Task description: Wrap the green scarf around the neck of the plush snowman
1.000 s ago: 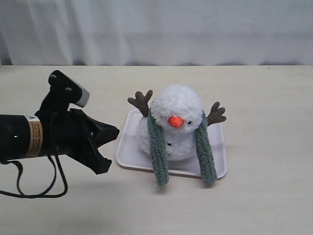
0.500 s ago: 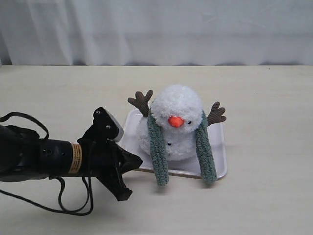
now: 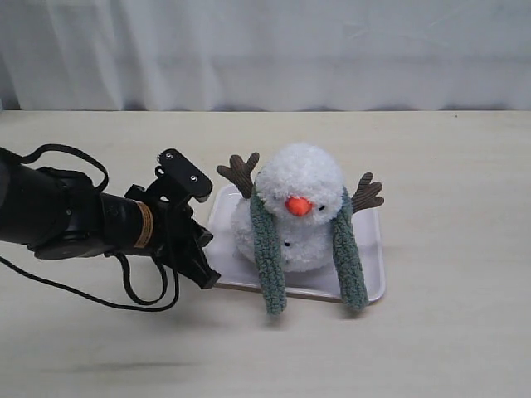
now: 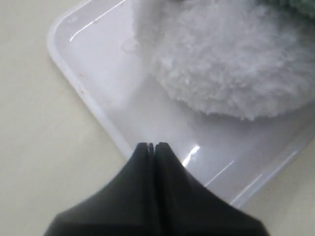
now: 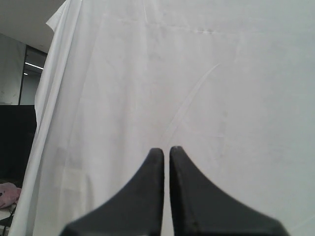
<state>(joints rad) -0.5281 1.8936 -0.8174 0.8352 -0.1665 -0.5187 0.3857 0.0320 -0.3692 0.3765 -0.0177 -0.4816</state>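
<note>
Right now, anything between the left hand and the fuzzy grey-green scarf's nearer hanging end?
Nothing visible. The shut left hand is at a corner of the flat white plastic tray; only bare tray lies between it and that end of the fuzzy grey-green knit scarf.

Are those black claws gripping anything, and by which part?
Nothing. The black left gripper is shut, empty, over the flat white plastic tray; the black right gripper is shut and empty too.

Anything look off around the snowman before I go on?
The fuzzy grey-green knit scarf is only draped on the fluffy white plush snowman: both ends hang uncrossed down its front, past the flat white tray's front rim.
</note>
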